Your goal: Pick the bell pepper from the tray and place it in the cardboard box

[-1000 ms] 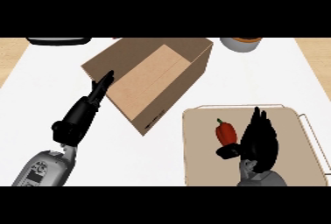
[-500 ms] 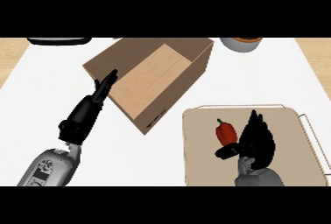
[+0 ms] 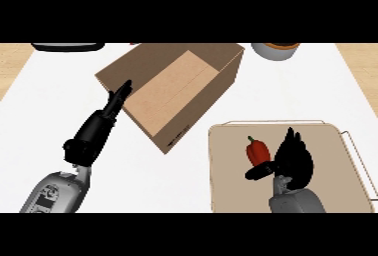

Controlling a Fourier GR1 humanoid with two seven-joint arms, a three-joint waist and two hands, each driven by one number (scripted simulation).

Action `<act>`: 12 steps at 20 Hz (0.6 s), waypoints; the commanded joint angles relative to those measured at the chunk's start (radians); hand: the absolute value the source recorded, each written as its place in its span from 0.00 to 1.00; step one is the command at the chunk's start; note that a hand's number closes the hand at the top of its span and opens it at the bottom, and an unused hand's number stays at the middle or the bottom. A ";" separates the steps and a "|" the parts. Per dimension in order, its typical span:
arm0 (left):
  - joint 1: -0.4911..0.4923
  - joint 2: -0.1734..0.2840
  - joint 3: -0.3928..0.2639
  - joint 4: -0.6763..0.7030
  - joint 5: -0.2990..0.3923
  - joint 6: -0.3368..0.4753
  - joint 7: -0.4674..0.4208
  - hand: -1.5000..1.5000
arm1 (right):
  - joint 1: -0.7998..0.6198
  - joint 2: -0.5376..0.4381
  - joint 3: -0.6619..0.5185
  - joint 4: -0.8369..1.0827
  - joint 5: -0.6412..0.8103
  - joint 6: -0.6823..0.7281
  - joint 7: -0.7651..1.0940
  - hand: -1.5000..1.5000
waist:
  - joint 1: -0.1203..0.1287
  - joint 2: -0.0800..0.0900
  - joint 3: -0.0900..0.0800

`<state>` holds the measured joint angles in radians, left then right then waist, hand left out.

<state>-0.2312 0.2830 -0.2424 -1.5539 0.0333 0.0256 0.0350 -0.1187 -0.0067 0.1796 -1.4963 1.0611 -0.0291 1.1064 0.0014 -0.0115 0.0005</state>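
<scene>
A white counter [image 3: 295, 90] fills the head view, with wood showing beyond its left and right edges. On the right side sits a flat tan tray [image 3: 229, 195], and the red bell pepper [image 3: 257, 150] lies on it with its green stem pointing away from the robot. The right hand [image 3: 294, 159] is over the tray just beside the pepper — its fingers reach up past the pepper on the right and its thumb pokes out under it, a wide hold that has not closed round it yet. The cardboard box [image 3: 173, 92] stands open near the middle, well apart from the tray's pepper. The left hand [image 3: 111, 107] lies with straight fingers right by the box's left wall. At the far edge sit a grey bowl [image 3: 276, 51] and a dark thing [image 3: 68, 47], only partly seen.
</scene>
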 commanded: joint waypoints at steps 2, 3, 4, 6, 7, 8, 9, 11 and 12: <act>-0.006 -0.034 -0.009 0.041 0.006 -0.023 0.040 0.50 | 0.007 0.006 0.041 0.068 0.038 -0.040 0.137 0.00 | -0.001 0.013 -0.001; 0.000 -0.024 -0.012 0.036 0.004 -0.035 0.048 0.50 | 0.033 0.006 0.019 0.049 0.032 -0.008 0.114 0.00 | -0.003 0.012 -0.001; 0.005 -0.035 -0.014 0.018 0.010 -0.036 0.058 0.50 | 0.005 0.006 -0.017 0.052 0.034 0.019 0.102 0.00 | -0.002 0.012 -0.001; -0.003 -0.049 -0.025 0.039 -0.016 -0.023 0.052 0.50 | 0.072 0.006 0.031 0.075 0.040 -0.039 0.083 0.00 | -0.005 0.012 0.000; 0.040 -0.035 -0.020 -0.027 -0.011 -0.029 0.060 0.50 | 0.021 0.006 0.007 0.139 0.027 -0.064 0.062 0.00 | 0.006 0.012 0.000; 0.041 -0.004 0.026 0.077 0.021 -0.079 -0.021 0.50 | 0.047 0.006 0.017 0.113 0.023 -0.084 0.054 1.00 | -0.001 0.014 -0.001; 0.045 -0.048 -0.014 0.039 -0.024 -0.032 -0.012 0.50 | 0.030 0.006 -0.021 0.134 -0.006 -0.054 0.020 1.00 | 0.001 0.013 0.000; -0.005 -0.058 0.003 0.064 -0.023 -0.025 0.034 0.50 | 0.018 0.006 -0.009 0.104 0.021 0.004 0.047 1.00 | -0.004 0.013 -0.001; 0.013 -0.031 0.014 0.067 -0.012 -0.064 0.008 0.50 | 0.040 0.006 -0.011 0.074 0.036 0.004 0.029 1.00 | -0.005 0.012 -0.001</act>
<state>-0.2307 0.2605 -0.2199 -1.5470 0.0134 -0.0005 0.0414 -0.0992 -0.0086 0.1440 -1.4530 1.0607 -0.0488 1.0740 -0.0012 -0.0217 -0.0090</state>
